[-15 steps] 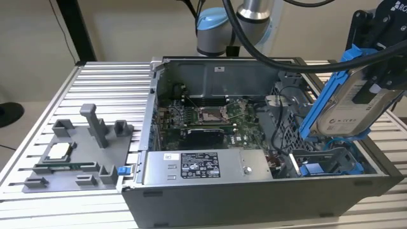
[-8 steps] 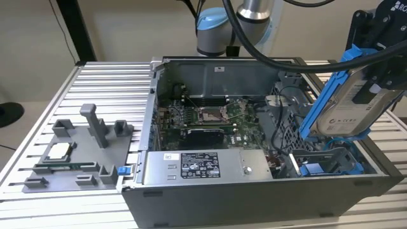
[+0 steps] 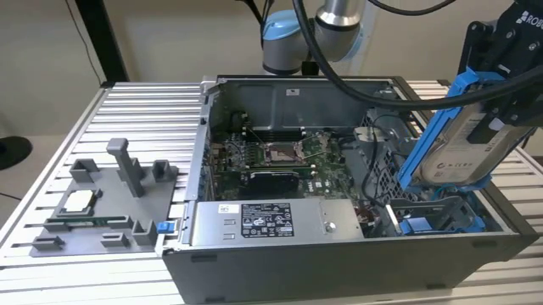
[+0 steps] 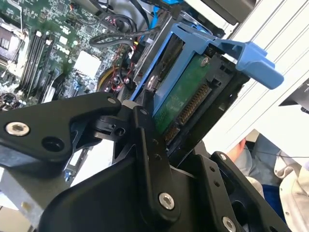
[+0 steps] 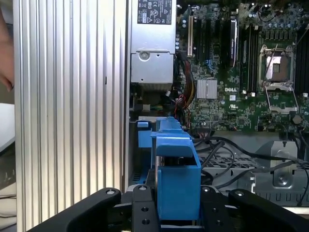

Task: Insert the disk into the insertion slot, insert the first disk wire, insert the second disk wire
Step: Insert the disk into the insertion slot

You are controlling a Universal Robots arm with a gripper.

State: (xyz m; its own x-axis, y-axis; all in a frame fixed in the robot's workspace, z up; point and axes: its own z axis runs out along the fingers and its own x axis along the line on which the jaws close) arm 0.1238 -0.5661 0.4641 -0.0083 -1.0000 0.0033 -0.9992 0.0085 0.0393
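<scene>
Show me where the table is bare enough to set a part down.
Bare ribbed table behind the grey fixture tray, and a strip along its near edge. Crowded: inside the computer case, with cables beside the insertion slot, the disk held above it.

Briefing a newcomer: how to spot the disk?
Find the open grey computer case on the ribbed table. Above its end at the exterior view's right, the black gripper holds a tilted silver-grey hard drive, white-labelled and blue-framed; the blue-railed bay below holds none.

Silver arm [image 3: 284, 38] with pale-blue joint caps, black cables [image 3: 373, 95], and a black pincer [image 5: 177, 205] studded with silver screws [image 4: 166, 201].
</scene>
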